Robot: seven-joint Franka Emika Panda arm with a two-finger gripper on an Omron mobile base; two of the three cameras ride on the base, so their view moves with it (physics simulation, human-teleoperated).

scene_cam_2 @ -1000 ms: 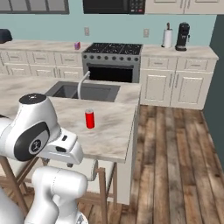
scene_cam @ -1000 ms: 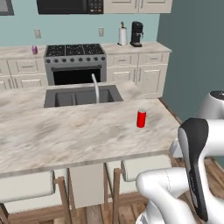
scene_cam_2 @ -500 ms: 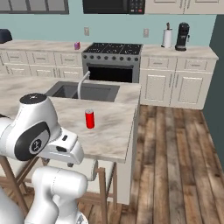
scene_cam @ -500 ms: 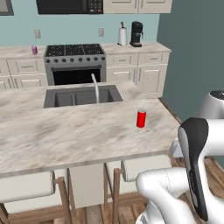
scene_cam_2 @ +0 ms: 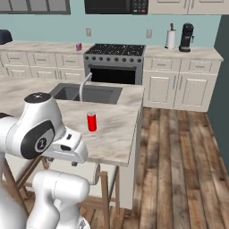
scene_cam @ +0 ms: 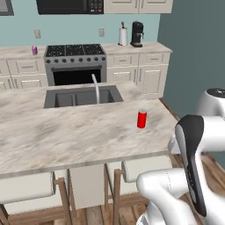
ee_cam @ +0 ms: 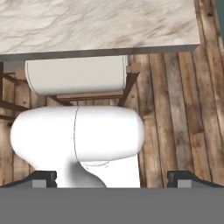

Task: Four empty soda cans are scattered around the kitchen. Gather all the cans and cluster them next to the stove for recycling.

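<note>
Red soda can [scene_cam: 142, 119]: upright on the island bench [scene_cam: 66, 136], long axis vertical, silvery top facing up; near the right end of the bench, right of the sink [scene_cam: 81, 96] and nearer the front edge than the sink. Same can in right base view [scene_cam_2: 91, 121].
Purple-pink soda can [scene_cam: 34, 50]: upright on the rear bench [scene_cam: 17, 53], just left of the stove [scene_cam: 75, 63], apart from it; long axis vertical. Same can in right base view [scene_cam_2: 78, 46].
Stove: against the back wall, black cooktop with white ring burners, row of front knobs, dark oven door facing the island.
Hand [ee_cam: 112, 178]: fingertips [ee_cam: 43, 177] at opposite lower corners of hand view, set wide apart, nothing between them; aimed down past the front edge of the island bench at a stool [ee_cam: 76, 75] and the wooden floor [ee_cam: 175, 109].
Island bench surface: light marble pattern, veined grey and beige; curved white faucet [scene_cam: 95, 85] at the sink.
Stools: white cushioned seats on wooden frames, tucked under the front overhang.
Rear bench, right of stove: paper-towel roll [scene_cam: 123, 36] and black coffee machine [scene_cam: 138, 34], side by side, upright.
Room: teal wall, cream cabinets, black microwave [scene_cam: 70, 6] above the stove, wall outlets [scene_cam: 101, 32], plank floor.
Labels and writing: none readable on either can or on appliances at this size.
</note>
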